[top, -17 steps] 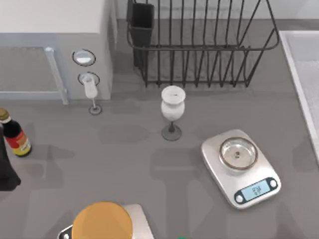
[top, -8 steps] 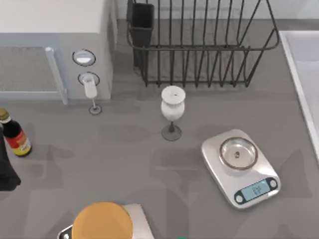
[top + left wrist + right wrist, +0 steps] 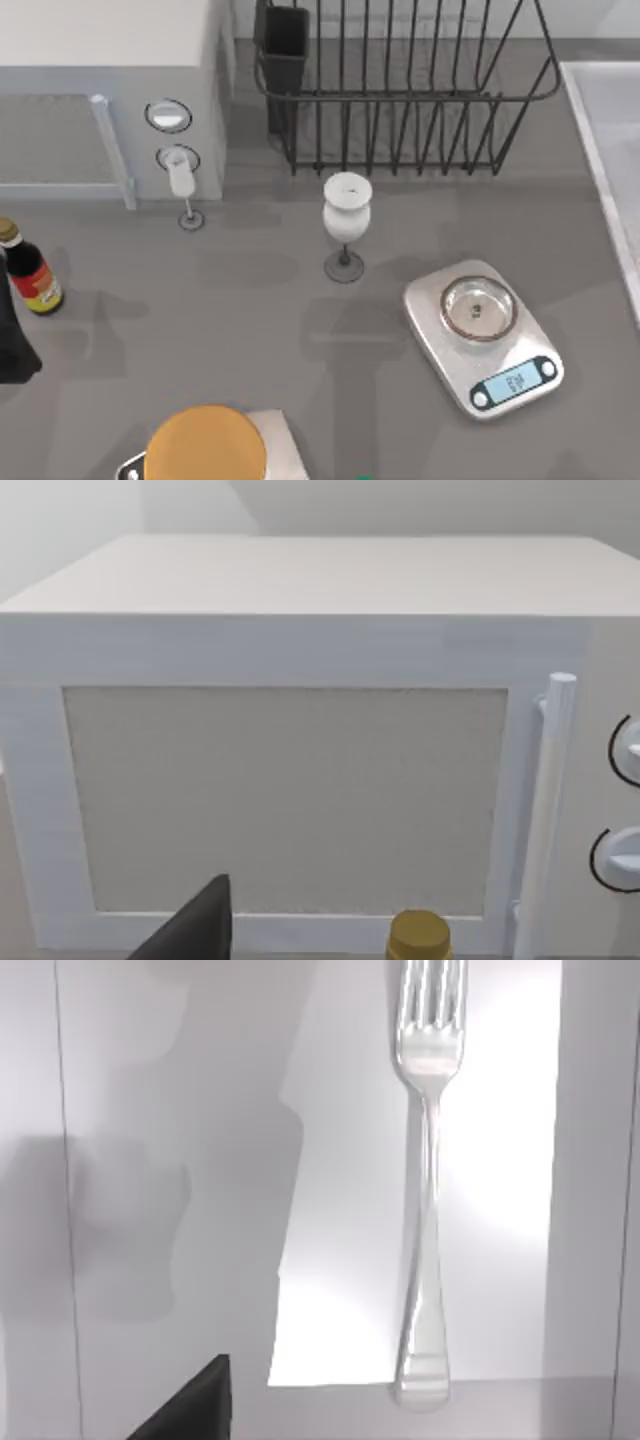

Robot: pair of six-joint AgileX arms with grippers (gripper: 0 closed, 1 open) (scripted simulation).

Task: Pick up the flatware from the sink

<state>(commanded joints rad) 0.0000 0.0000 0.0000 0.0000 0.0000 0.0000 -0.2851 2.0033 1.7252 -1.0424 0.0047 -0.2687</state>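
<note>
Grey matte countertop is seen from above, with the pale grey recessed sink (image 3: pixel 612 150) cut into its far right edge. In the right wrist view, the slim silver-grey metal fork (image 3: pixel 427 1190) is laid flat on the sink's smooth floor, probably so it can be pinched across its narrow handle. Whether either gripper's fingers are apart can't be told. The left arm is parked facing the boxy white microwave (image 3: pixel 300 740).

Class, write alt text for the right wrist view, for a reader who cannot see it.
A silver fork lies flat on the pale grey floor of the sink, tines at one end and its handle reaching into a greyer shaded strip. A band of bright light falls across the basin beside soft shadows. A dark tip of the right end effector juts into the corner of the picture.
</note>
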